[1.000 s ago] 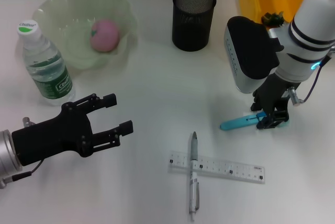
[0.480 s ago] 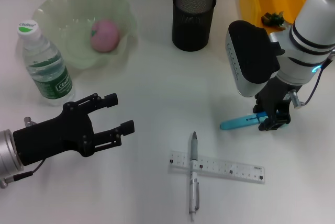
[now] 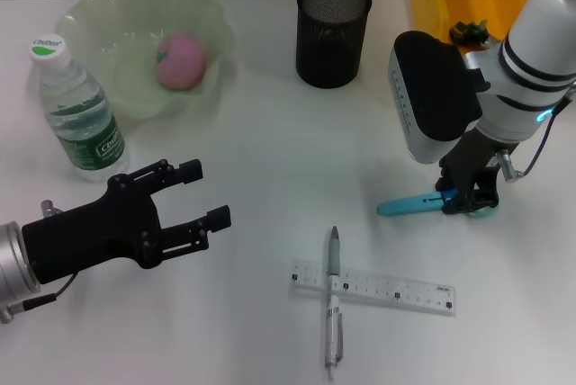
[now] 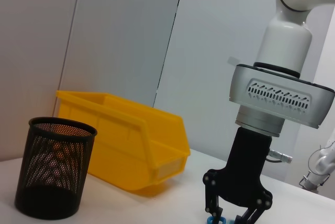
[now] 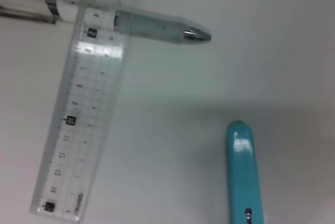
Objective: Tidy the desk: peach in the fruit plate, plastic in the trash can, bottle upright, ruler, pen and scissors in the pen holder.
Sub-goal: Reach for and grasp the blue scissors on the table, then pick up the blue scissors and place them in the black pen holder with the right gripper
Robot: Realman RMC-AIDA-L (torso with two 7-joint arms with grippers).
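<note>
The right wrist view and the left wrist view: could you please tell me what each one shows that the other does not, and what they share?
Only the right wrist view shows the clear ruler lying crossed with the pen on the white desk. Only the left wrist view shows the black mesh pen holder, the yellow bin behind it, and the right end effector down at the desk. Both share the blue scissors: the right wrist view shows their closed sheath, the left wrist view only a blue sliver at the end effector.

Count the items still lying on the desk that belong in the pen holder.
3: the scissors under the right gripper, and the pen crossed with the ruler at the near edge. Whatever is inside the pen holder is hidden.
</note>
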